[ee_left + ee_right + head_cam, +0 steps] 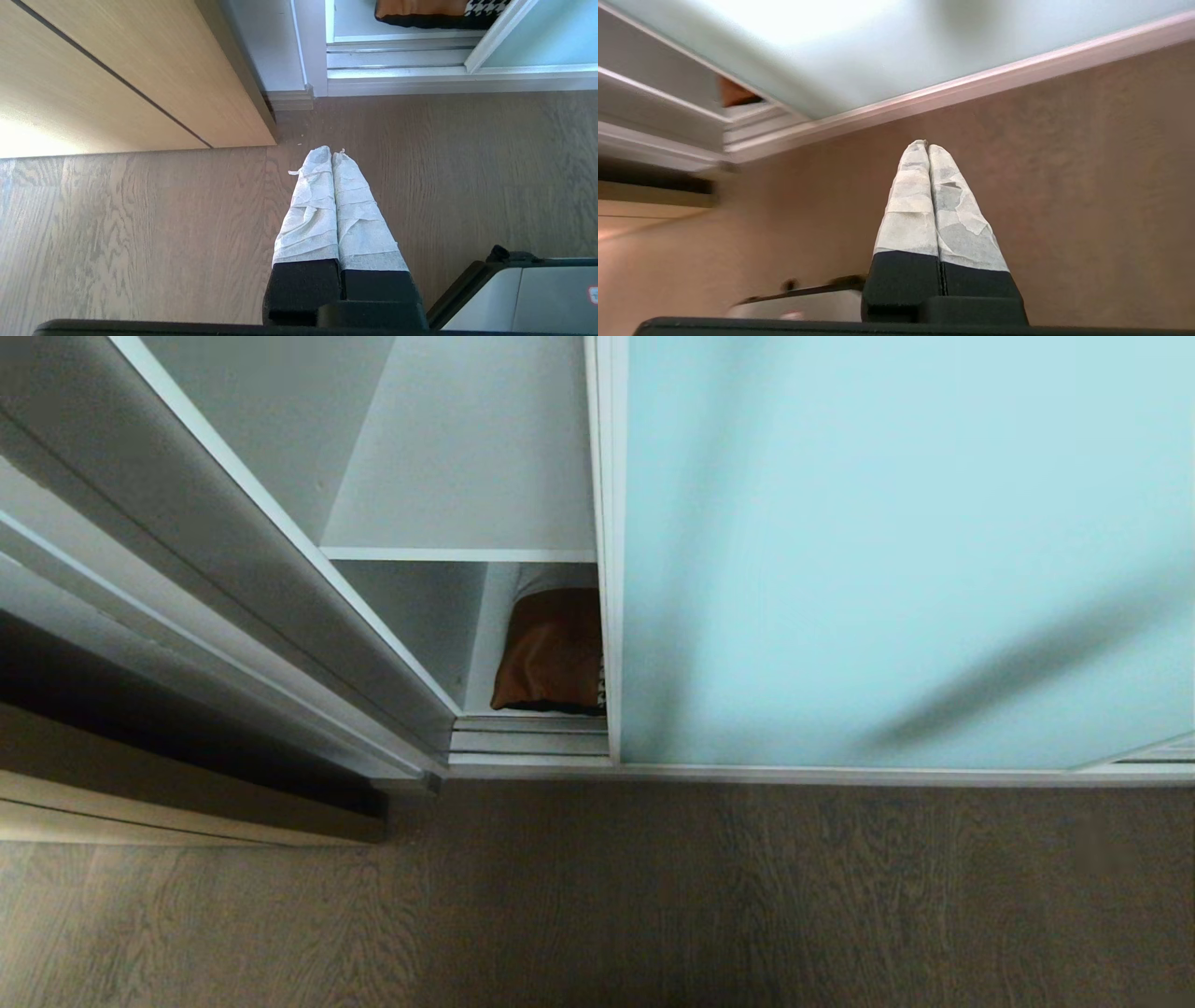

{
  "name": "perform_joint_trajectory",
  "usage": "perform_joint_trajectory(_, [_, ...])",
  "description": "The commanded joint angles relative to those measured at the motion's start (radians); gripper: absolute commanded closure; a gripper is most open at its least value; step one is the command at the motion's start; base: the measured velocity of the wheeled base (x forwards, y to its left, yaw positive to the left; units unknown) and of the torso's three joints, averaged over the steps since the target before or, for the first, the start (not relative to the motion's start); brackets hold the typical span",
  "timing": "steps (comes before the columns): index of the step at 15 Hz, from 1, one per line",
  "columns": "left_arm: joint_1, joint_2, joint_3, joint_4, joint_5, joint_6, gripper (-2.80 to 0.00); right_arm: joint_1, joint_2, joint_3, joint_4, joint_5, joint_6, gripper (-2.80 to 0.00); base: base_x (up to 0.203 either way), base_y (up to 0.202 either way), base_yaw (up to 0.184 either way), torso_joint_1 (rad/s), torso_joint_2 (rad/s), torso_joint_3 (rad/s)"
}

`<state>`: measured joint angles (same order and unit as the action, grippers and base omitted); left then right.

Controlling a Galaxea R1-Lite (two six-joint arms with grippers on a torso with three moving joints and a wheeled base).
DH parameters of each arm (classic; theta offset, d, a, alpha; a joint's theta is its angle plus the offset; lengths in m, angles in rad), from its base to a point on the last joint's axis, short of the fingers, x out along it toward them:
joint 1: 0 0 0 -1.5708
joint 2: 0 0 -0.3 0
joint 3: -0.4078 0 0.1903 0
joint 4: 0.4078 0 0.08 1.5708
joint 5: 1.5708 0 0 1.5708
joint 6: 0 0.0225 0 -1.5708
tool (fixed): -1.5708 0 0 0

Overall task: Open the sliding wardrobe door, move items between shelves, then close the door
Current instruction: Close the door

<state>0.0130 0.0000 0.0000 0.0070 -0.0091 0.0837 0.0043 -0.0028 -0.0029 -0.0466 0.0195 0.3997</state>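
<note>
The frosted aqua sliding wardrobe door (896,551) stands partly open, leaving a narrow gap at its left edge. In that gap the patchwork cushion (553,653) sits on the bottom shelf (478,658), tight against the door frame. Left gripper (331,156) and right gripper (927,145) hang over the wooden floor (653,896), fingers pressed together, holding nothing.

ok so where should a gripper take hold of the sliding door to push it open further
Judging from the head view, at the sliding wardrobe door's thin metal frame edge beside the gap, coming from the gap side. The frosted glass is flat with no handle visible, so that upright edge is the only purchase. The cushion sits just behind.
</note>
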Motion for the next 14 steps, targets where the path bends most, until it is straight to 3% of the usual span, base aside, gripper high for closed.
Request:
perform_joint_trajectory(1, [0.001, 0.002, 0.002, 0.001, 0.0, 0.001, 0.0, 0.0, 0.0, 0.003, 0.0, -0.012, 0.002, 0.0, 0.0, 0.0, 0.0, 0.0, 0.0, 0.0])
perform_joint_trajectory(4, [0.001, 0.002, 0.002, 0.0, 0.0, 0.001, 0.0, 0.0, 0.0, 0.003, -0.001, -0.027, 0.084, 0.0, 0.0, 0.0, 0.0, 0.0, 0.0, 0.0])
perform_joint_trajectory(6, [0.001, 0.002, 0.002, 0.001, 0.0, 0.001, 0.0, 0.0, -0.002, -0.019, -0.045, -0.028, 0.068, 0.0, 0.0, 0.0, 0.0, 0.0, 0.0, 0.0])
perform_joint_trajectory(9, [0.001, 0.002, 0.002, -0.001, 0.0, 0.001, 0.0, 0.0, 0.0, -0.175, -0.102, 0.081, 0.031, 0.0, 0.0, 0.0, 0.0, 0.0, 0.0, 0.0])
perform_joint_trajectory(12, [0.001, 0.002, 0.002, 0.001, 0.0, 0.001, 0.0, 0.0, 0.0, -0.179, -0.096, 0.1, -0.142, 0.0, 0.0, 0.0, 0.0, 0.0, 0.0, 0.0])
perform_joint_trajectory(14, [0.001, 0.002, 0.002, -0.001, 0.0, 0.001, 0.0, 0.0, -0.001, -0.059, -0.101, 0.065, -0.252, 0.0, 0.0, 0.0, 0.0, 0.0, 0.0, 0.0])
